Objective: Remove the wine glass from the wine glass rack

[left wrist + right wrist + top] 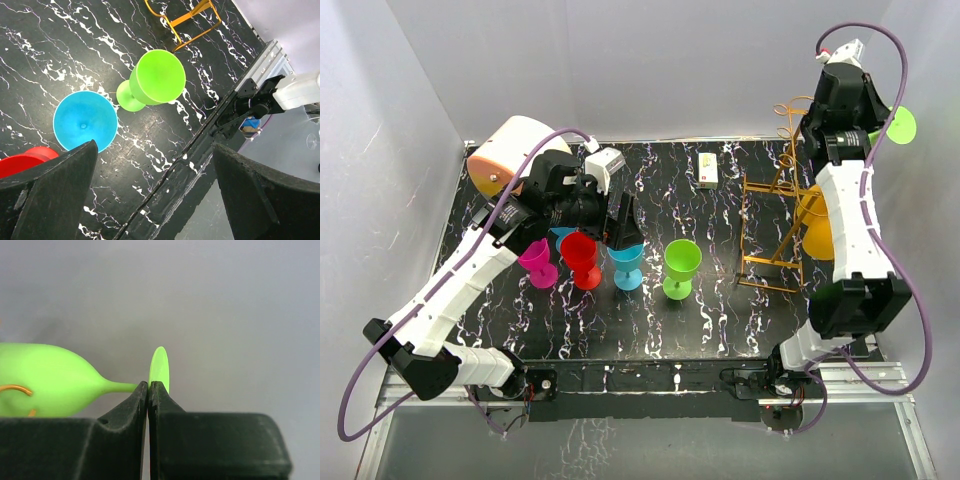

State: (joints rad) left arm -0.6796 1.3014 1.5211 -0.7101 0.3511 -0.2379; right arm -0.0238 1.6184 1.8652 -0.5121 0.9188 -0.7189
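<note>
Lime wine glass (55,382) foot pinched by right hand (148,384), grip visible only wrist-side; left hand (154,146) released

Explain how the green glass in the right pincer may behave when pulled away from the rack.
The green glass looks like smooth plastic, so probably light and not brittle. The right pincer pinches only its thin foot, so the bowl may swivel. Orange wire at the bowl might snag.

Bright, even light; soft shadows
</note>
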